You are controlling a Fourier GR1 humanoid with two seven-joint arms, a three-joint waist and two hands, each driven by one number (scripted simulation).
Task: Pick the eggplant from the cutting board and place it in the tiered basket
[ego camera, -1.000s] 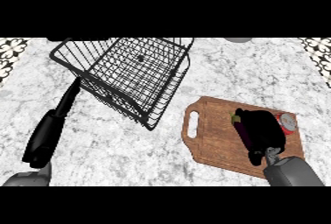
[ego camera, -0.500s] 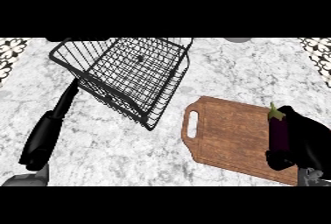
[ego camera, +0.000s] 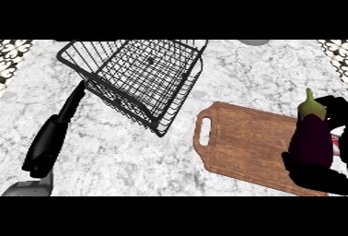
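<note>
Purple and glossy, the eggplant (ego camera: 311, 140) stands upright with its green stem pointing up, at the right end of the wooden cutting board (ego camera: 248, 143). The right hand (ego camera: 316, 179) is curled round its lower half, with more black fingers showing behind its top. The wire tiered basket (ego camera: 139, 73) sits tilted on the marble counter (ego camera: 136, 152), up and left of the board and apart from it. The left hand (ego camera: 49, 140) lies at the view's left, fingers straight, tips near the basket's left rim.
</note>
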